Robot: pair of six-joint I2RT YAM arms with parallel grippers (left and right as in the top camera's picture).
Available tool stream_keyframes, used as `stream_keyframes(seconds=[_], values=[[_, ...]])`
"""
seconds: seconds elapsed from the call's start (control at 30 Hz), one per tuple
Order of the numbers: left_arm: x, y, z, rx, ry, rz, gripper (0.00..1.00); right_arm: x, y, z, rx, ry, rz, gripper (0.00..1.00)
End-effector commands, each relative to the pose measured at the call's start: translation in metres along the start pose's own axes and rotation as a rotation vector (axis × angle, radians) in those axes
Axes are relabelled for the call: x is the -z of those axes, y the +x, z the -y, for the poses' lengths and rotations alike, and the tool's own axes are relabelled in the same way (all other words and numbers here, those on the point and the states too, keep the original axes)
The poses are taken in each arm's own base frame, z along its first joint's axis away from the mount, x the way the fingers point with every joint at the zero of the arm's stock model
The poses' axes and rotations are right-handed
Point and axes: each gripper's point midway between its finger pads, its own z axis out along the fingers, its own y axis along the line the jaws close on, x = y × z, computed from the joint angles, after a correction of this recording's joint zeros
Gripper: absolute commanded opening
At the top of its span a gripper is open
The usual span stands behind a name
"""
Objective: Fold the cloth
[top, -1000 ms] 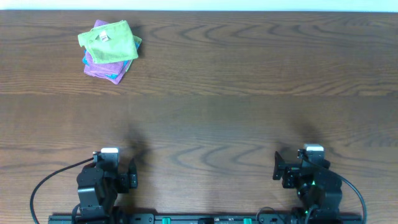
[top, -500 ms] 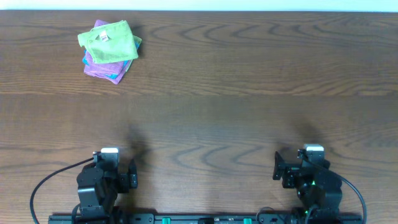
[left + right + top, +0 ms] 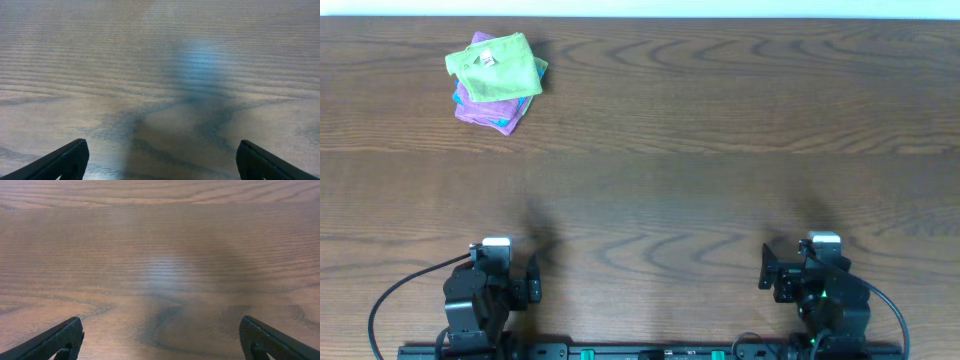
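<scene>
A small stack of folded cloths lies at the far left of the table in the overhead view: a green cloth [image 3: 492, 66] with a white tag on top, over a blue one and a purple cloth [image 3: 480, 108]. My left gripper [image 3: 496, 262] rests at the near left edge, far from the stack; its wrist view shows the jaws [image 3: 160, 157] open over bare wood. My right gripper [image 3: 810, 262] rests at the near right edge, its jaws [image 3: 160, 337] open and empty. No cloth shows in either wrist view.
The wooden table [image 3: 700, 150] spans the whole view. A white wall strip runs along the far edge. Black cables loop beside both arm bases at the near edge.
</scene>
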Motion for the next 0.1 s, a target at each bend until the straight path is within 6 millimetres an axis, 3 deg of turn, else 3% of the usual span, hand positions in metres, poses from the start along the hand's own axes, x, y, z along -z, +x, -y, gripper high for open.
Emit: stream_keyframes(seconds=[0.0, 0.07], values=[[-0.0049, 0.0106, 0.0006, -0.019, 0.002, -0.028, 0.95, -0.002, 0.0029, -0.0011, -0.007, -0.004, -0.001, 0.99], [-0.0049, 0.0106, 0.0006, -0.018, 0.002, -0.028, 0.95, -0.002, 0.0029, -0.0011, -0.007, -0.004, -0.001, 0.99]])
